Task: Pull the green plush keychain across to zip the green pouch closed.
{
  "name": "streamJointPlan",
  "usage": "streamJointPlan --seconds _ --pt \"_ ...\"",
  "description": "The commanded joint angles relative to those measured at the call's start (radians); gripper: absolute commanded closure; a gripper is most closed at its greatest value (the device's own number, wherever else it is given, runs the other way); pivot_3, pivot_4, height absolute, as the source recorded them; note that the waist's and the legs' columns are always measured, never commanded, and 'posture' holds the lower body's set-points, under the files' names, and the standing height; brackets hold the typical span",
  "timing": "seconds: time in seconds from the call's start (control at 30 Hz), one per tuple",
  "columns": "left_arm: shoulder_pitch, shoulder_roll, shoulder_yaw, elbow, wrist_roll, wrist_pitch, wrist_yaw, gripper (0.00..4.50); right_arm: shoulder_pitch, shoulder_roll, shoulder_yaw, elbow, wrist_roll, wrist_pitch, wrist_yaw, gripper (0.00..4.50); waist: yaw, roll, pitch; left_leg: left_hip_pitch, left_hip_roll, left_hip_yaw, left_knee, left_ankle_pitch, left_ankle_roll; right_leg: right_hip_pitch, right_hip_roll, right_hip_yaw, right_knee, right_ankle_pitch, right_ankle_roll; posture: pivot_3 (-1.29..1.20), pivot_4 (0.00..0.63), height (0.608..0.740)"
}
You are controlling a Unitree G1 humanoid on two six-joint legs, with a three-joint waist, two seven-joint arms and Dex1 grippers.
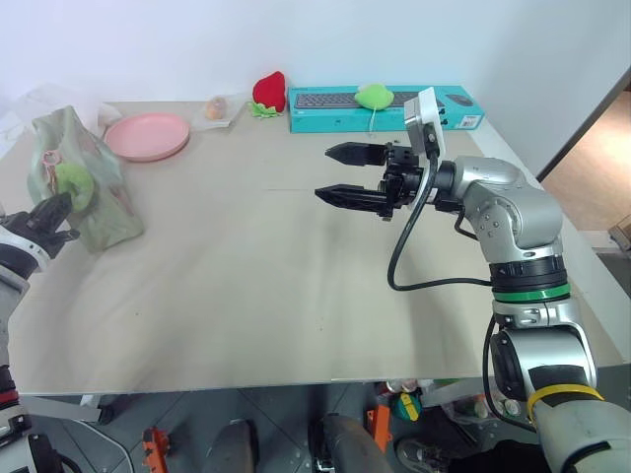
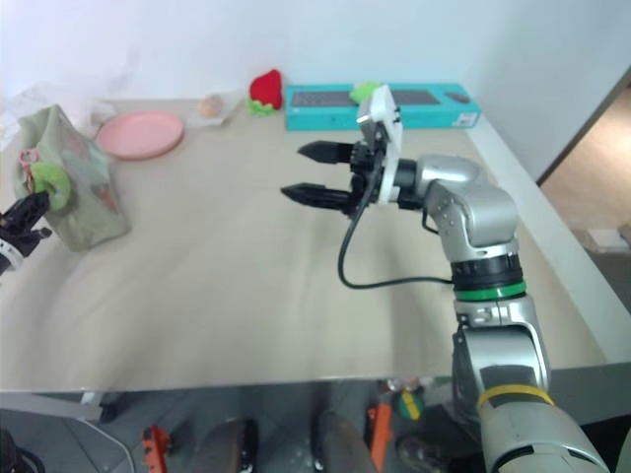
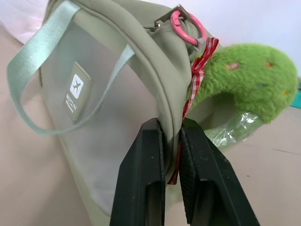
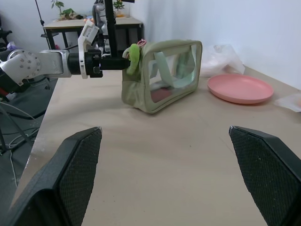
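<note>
The green pouch [image 4: 162,75] stood upright near the pink plate [image 4: 240,88], its long axis running toward that plate. The left gripper [image 3: 171,141] pinched the edge beside the green plush keychain [image 3: 244,82] at the pouch's end. The right gripper [image 1: 340,174] hung wide, holding nothing, well apart from the plate.

Green pouch [image 4: 162,75] upright; green plush keychain [image 3: 244,80] hanging at end.

pouch [image 1: 84,187] far left on table [image 1: 246,286] | plate [image 1: 148,135] behind it | keyboard box [image 1: 385,108] rear right
</note>
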Motion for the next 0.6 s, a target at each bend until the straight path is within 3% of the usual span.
streamJointPlan --seconds 0.03,0.3,0.43,0.6 --pt "-0.043 -0.010 -0.021 -0.081 -0.028 -0.009 -0.052 4.08 -0.004 -0.019 -0.028 -0.037 0.006 -0.002 -0.008 0.00 0.001 0.000 0.000 0.000 0.000 0.000 0.000 0.000 0.000 0.000 0.000 0.000 0.000 0.000 0.000 0.00 0.150 0.740" --pt "-0.092 -0.022 -0.197 -0.308 -0.178 0.141 -0.261 4.08 -0.054 -0.087 -0.061 0.002 0.002 -0.025 0.009 0.00 0.006 0.000 0.000 -0.004 -0.004 -0.003 0.001 0.000 0.000 -0.001 -0.003 -0.003 0.000 -0.001 0.002 0.00 0.150 0.740" --pt "-0.097 -0.006 -0.223 -0.335 -0.200 0.175 -0.314 4.08 -0.071 -0.107 -0.064 0.025 0.000 -0.038 0.019 0.00 0.000 0.000 0.000 -0.004 -0.005 -0.003 0.001 -0.001 0.001 -0.001 -0.004 -0.002 -0.001 -0.001 0.003 0.00 0.150 0.740" --pt "-0.123 0.176 -0.327 -0.366 -0.260 0.277 -0.690 4.08 -0.122 -0.223 -0.092 0.102 -0.038 -0.088 0.070 0.00 -0.007 0.000 0.001 -0.004 -0.004 -0.003 0.001 -0.001 0.001 -0.001 -0.001 -0.003 0.000 -0.002 0.002 0.00 0.150 0.740"
